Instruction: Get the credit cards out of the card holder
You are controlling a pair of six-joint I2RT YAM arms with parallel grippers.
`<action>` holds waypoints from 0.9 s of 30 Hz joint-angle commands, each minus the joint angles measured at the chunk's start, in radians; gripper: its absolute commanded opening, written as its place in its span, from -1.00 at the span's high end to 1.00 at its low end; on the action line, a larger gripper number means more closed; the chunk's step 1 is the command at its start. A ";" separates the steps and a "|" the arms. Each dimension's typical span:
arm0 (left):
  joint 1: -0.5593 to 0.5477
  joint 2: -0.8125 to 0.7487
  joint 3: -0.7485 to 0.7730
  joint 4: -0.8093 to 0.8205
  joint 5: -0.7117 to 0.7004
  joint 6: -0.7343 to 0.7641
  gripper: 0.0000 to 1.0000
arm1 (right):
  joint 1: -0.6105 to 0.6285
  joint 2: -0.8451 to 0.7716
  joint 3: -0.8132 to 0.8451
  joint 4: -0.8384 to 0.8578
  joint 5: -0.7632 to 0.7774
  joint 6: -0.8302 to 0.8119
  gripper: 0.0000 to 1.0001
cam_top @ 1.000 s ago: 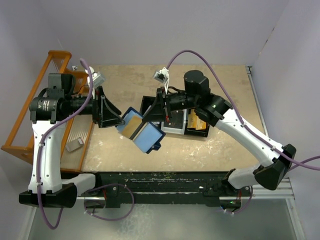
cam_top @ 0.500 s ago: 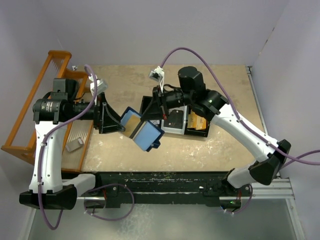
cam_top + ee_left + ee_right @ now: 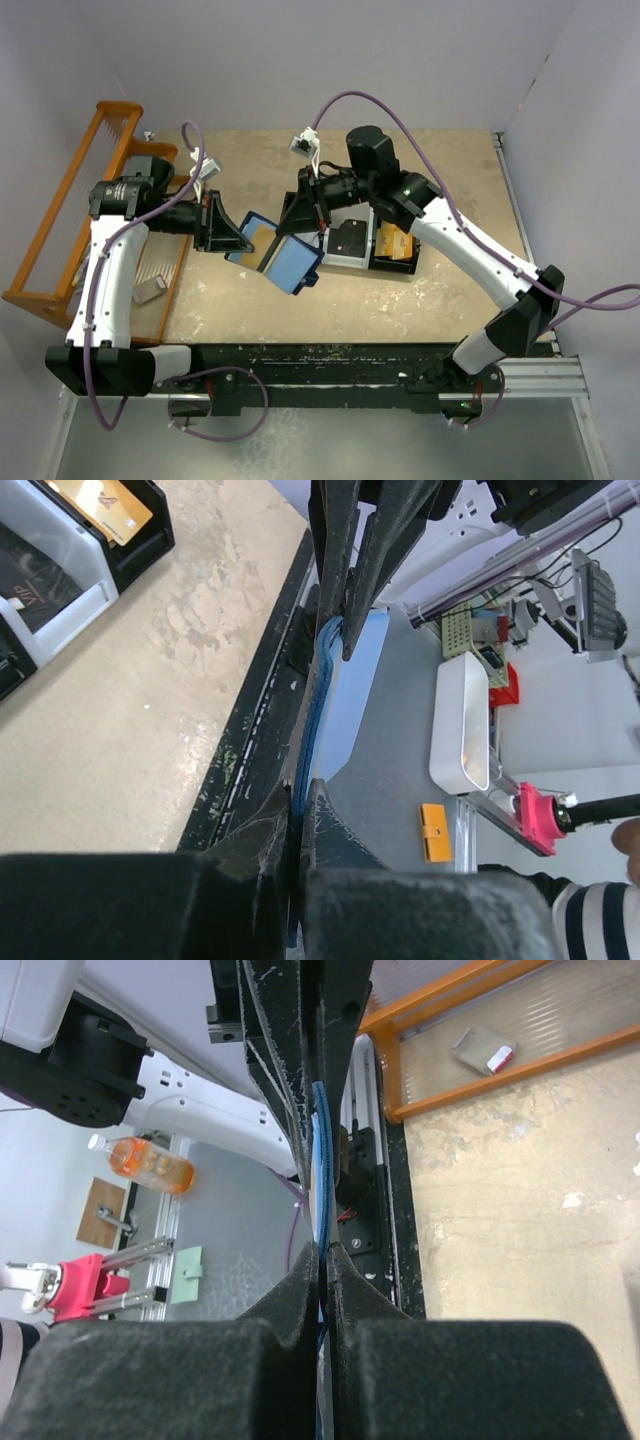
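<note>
1. Far left of the black three-compartment plastic tray point(image 3: 412, 266), the orange wooden slatted rack point(image 3: 118, 115) sits where it was, with a small grey block point(image 3: 150, 290) in it.
2. The left gripper point(image 3: 301, 802), left of the tray, gaped wide a second ago. Its jaws are now clenched on the left flap of the card holder point(image 3: 292, 265), a small dark navy-blue folding wallet with paler blue-grey inner faces.
3. The wallet is held open between both grippers, just left of the tray's near-left corner, and has barely shifted. A tan card point(image 3: 262, 236) in its left flap shows less than before.
4. The right gripper point(image 3: 322, 1252), over the tray's left end, stays clamped on the wallet's right flap. Its arm has swung further left.
5. The right wrist view shows the wallet nearly edge-on, as a thin blue line; the left one also shows a flap's pale blue face. Whether the left fingers also pinch the tan card cannot be told.
6. The right arm hides the tray's left compartment. A gold card point(image 3: 395, 245) lies in its right one.
</note>
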 commanded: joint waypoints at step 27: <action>0.006 0.001 0.036 0.244 -0.152 -0.257 1.00 | -0.164 -0.422 -0.267 0.274 0.343 0.309 -0.93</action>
